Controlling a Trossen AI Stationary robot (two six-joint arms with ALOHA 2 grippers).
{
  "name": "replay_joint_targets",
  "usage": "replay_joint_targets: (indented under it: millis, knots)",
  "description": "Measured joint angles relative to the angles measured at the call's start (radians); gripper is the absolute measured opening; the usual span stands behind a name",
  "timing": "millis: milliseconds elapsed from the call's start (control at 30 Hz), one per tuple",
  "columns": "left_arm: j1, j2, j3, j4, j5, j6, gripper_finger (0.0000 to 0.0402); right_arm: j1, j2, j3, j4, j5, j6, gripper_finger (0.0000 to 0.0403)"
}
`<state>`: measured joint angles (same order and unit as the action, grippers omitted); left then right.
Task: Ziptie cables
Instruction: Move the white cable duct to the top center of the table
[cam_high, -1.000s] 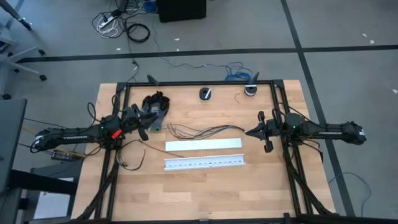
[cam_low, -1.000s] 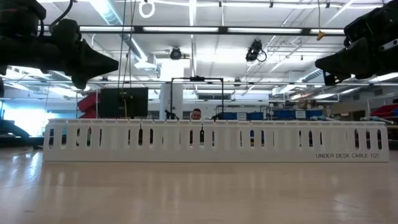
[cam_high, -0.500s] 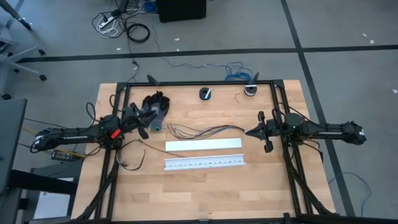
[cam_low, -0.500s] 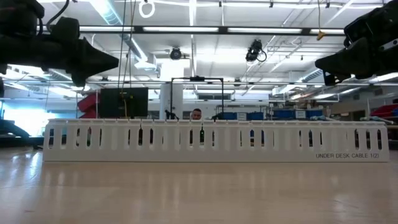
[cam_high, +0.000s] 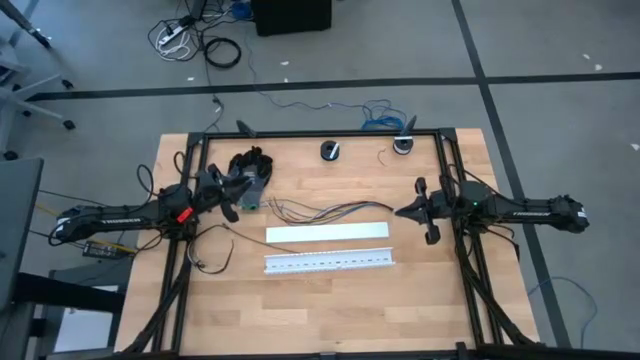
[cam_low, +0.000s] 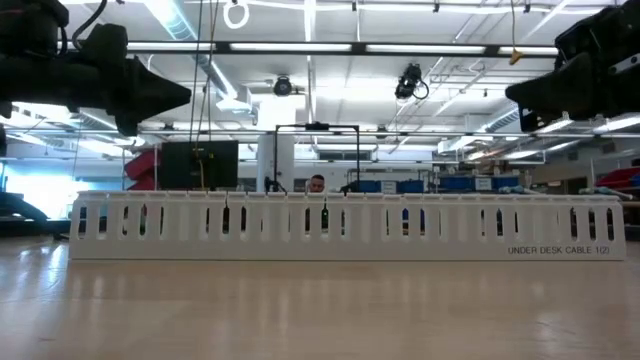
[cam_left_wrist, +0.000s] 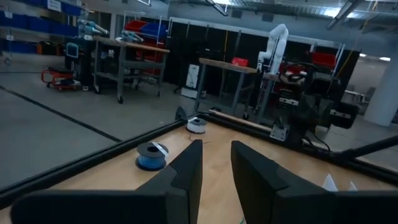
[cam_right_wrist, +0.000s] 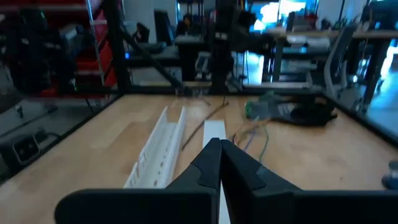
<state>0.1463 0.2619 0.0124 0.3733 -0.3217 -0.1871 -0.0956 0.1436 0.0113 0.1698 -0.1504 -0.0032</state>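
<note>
The cables (cam_high: 330, 210) are several thin dark wires lying loose on the wooden table. They run from a dark work glove with a green part (cam_high: 250, 180) toward the table's right, and also show in the right wrist view (cam_right_wrist: 249, 134). My left gripper (cam_high: 228, 205) hovers just left of the glove, open and empty; its gap shows in the left wrist view (cam_left_wrist: 215, 180). My right gripper (cam_high: 400, 213) hovers just right of the wires' free ends, shut and empty, as the right wrist view (cam_right_wrist: 219, 152) shows.
A flat white strip (cam_high: 327, 233) lies just near of the cables. A white slotted duct (cam_high: 328, 261) lies nearer, and it fills the low view (cam_low: 340, 225). Two small spools (cam_high: 330, 150) (cam_high: 403, 145) stand at the far edge. A black frame (cam_high: 320, 133) borders the table.
My left gripper has shifted a little toward the table's far edge, closer to the dark glove. The cables, strip and duct lie as before.
</note>
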Motion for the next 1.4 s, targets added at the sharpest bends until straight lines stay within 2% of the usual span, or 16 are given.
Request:
replay_joint_targets:
  millis: [100, 200, 333, 433, 600, 733, 900, 1100, 1267, 1400]
  knots:
    - [0.000, 0.000, 0.000, 0.051, -0.009, 0.000, 0.0078, 0.000, 0.000, 0.000, 0.067, 0.000, 0.005, 0.0007]
    - [0.000, 0.000, 0.000, 0.102, -0.010, -0.020, 0.0078, -0.001, 0.000, 0.000, 0.157, 0.011, -0.067, 0.0007]
    - [0.000, 0.000, 0.000, 0.192, -0.027, -0.024, 0.0078, -0.002, 0.000, 0.000, 0.262, 0.108, -0.093, 0.0007]
    - [0.000, 0.000, 0.008, 0.263, -0.083, -0.022, 0.0078, -0.004, 0.000, 0.010, 0.296, 0.138, -0.070, 0.0007]
    - [0.000, 0.010, 0.095, 0.219, -0.096, 0.023, 0.0078, -0.024, 0.003, 0.070, 0.285, 0.153, -0.016, 0.0007]
    - [0.000, 0.050, 0.193, 0.137, -0.103, 0.073, 0.0078, -0.049, 0.040, 0.142, 0.222, 0.252, 0.061, 0.0007]
    - [0.004, 0.140, 0.331, 0.023, -0.105, 0.125, 0.0078, -0.088, 0.161, 0.241, 0.143, 0.242, 0.050, 0.0007]
    - [0.021, 0.266, 0.483, -0.115, -0.105, 0.157, 0.0078, -0.151, 0.370, 0.377, 0.047, 0.202, -0.023, 0.0007]
    - [0.024, 0.361, 0.512, -0.169, -0.105, 0.161, 0.0078, -0.169, 0.533, 0.415, 0.049, 0.179, -0.169, 0.0007]
    - [0.022, 0.425, 0.512, -0.257, -0.092, 0.139, 0.0078, -0.168, 0.634, 0.415, 0.049, 0.156, -0.098, 0.0007]
